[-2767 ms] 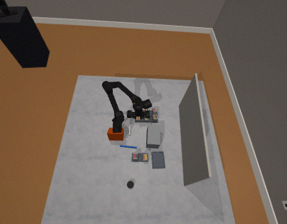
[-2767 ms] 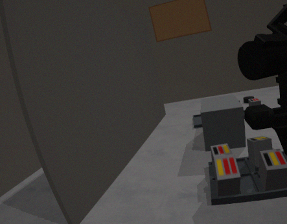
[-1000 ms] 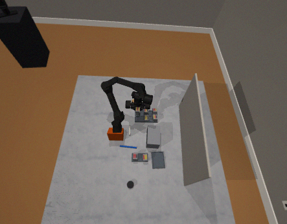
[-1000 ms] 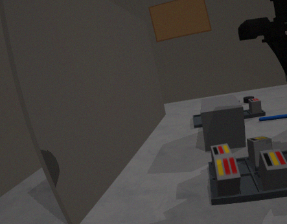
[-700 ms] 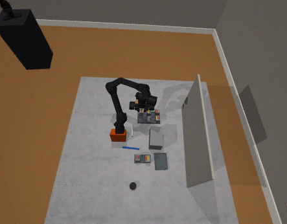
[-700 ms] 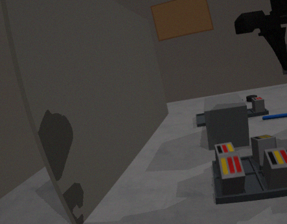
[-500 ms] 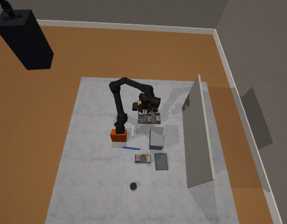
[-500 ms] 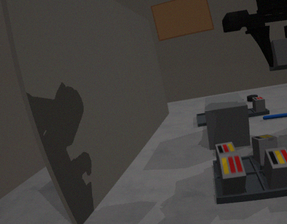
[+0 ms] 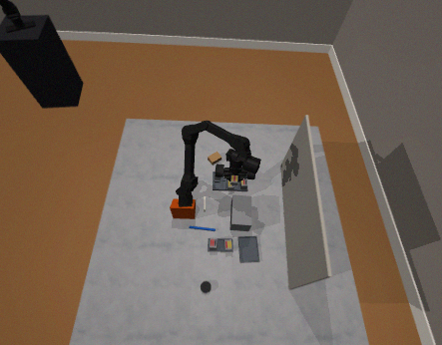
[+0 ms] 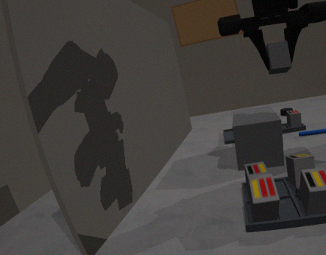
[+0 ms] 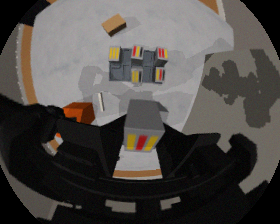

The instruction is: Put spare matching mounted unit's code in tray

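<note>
Top view: the arm reaches over the rack of spares [image 9: 230,182] on the tabletop [image 9: 141,259], while the empty tray [image 9: 248,248] lies well apart, beyond the grey mounted unit [image 9: 240,212]; the carry must cross that block.

Exterior view: the pincer [image 10: 278,55] hangs high, clamped on 1 grey spare [image 10: 278,56], lifted clear of the rack.

Wrist view: the spare's stripes read yellow, red, yellow.

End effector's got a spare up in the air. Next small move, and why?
Probably carry it level over the mounted unit toward the tray. The end effector is shut on a spare, well above the rack, and the tall unit stands between rack and tray, so dropping early risks a bump.
</note>
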### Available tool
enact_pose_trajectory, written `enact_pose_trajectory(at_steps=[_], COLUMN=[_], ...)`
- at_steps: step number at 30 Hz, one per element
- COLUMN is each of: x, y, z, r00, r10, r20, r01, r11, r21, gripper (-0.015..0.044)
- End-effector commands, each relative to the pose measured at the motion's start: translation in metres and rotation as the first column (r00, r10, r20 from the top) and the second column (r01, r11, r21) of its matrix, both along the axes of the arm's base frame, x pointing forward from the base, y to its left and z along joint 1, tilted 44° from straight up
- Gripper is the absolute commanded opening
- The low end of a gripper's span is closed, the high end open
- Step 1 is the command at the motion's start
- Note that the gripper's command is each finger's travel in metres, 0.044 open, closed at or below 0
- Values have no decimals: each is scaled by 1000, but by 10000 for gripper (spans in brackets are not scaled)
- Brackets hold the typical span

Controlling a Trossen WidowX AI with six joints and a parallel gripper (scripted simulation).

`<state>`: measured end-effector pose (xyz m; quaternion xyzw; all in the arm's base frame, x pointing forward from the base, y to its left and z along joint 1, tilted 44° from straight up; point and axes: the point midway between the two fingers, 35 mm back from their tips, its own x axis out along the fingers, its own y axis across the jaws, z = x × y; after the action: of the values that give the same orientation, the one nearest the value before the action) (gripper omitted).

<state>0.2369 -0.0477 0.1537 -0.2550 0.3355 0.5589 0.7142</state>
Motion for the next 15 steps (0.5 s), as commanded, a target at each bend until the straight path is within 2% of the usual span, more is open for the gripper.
enact_pose_trajectory(at_steps=[1,15], x=[11,41], y=[-16,-65], z=[-7,-37], r00=[1000,1000], r10=[-4,17], r20=[1,6], r01=[4,-17], r11=[1000,1000], r21=[-9,-6], gripper=[0,0])
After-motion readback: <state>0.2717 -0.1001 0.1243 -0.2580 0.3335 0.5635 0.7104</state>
